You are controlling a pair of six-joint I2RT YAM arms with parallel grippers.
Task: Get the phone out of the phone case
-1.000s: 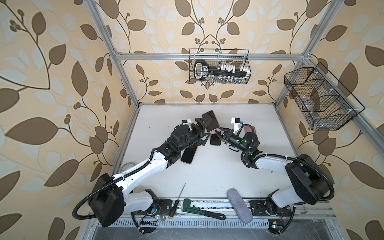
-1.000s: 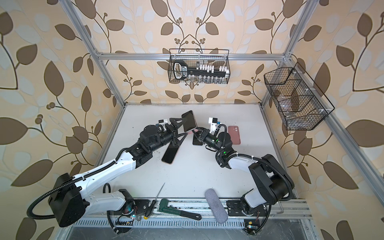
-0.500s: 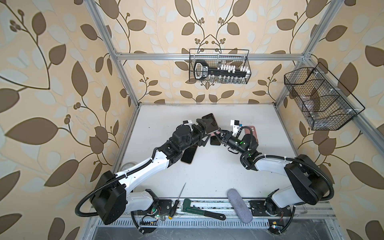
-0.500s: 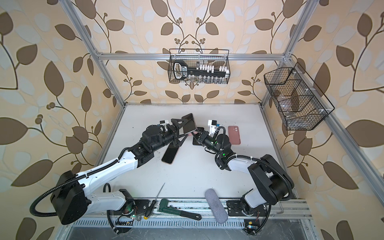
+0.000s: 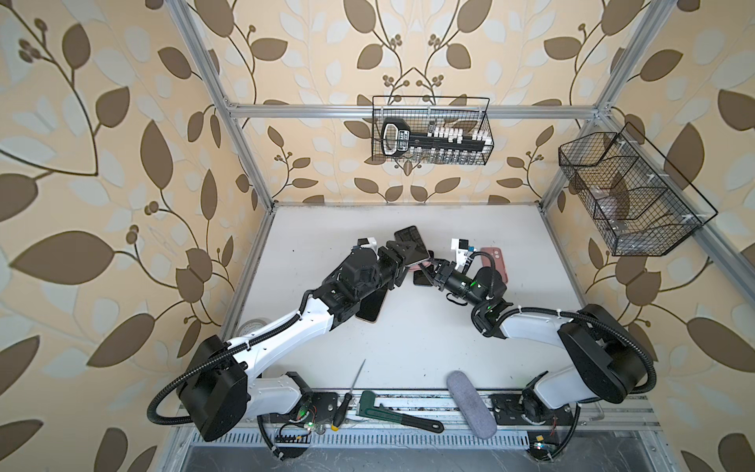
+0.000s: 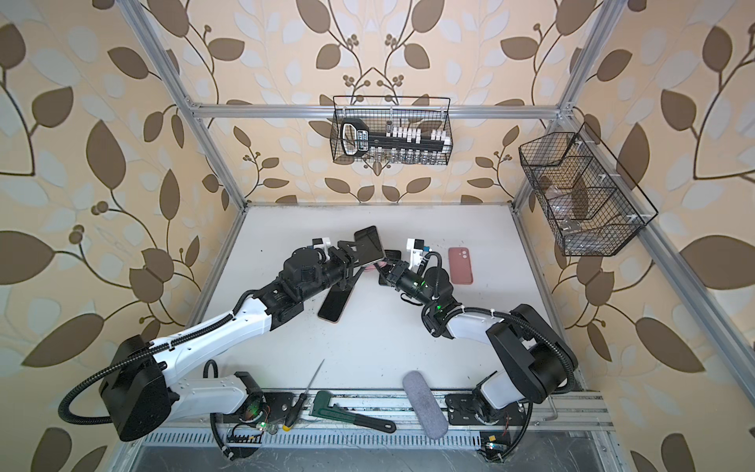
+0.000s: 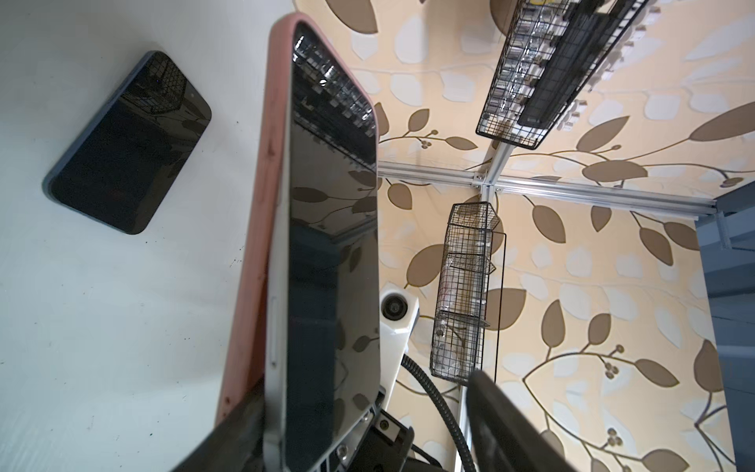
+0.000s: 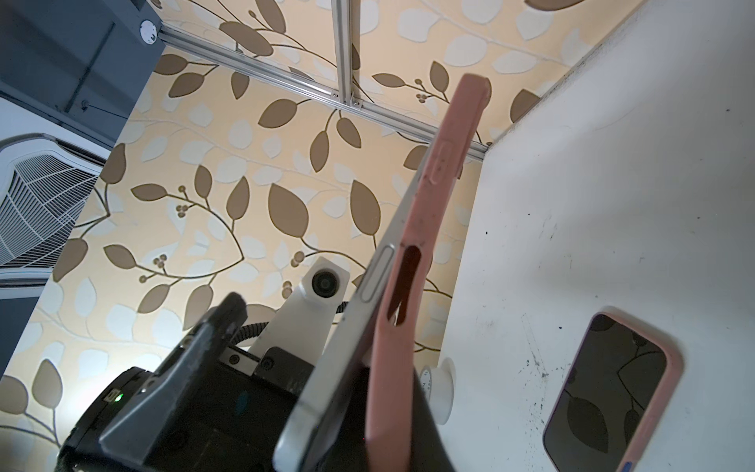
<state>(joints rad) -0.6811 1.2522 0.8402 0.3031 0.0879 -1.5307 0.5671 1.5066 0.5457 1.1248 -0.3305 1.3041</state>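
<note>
A robotics lab cell: aluminium frame (image 5: pixel 408 111), leaf-print wallpaper (image 5: pixel 102 171), wire baskets (image 5: pixel 580 163), two bench-mounted robot arms (image 5: pixel 286 331).

1. Phone (image 7: pixel 333 245): silver-edged with a dark glass screen, raised and tilted above the counter (image 5: pixel 408 335), one end lifted clear of the case.
2. Case (image 7: pixel 261 196): soft and pink, gripping the phone's other end and peeled away along its side.

Left gripper (image 5: pixel 407 260) jaws drawn in from wide open — closer around phone (image 5: pixel 411 241), one side not touching.
</note>
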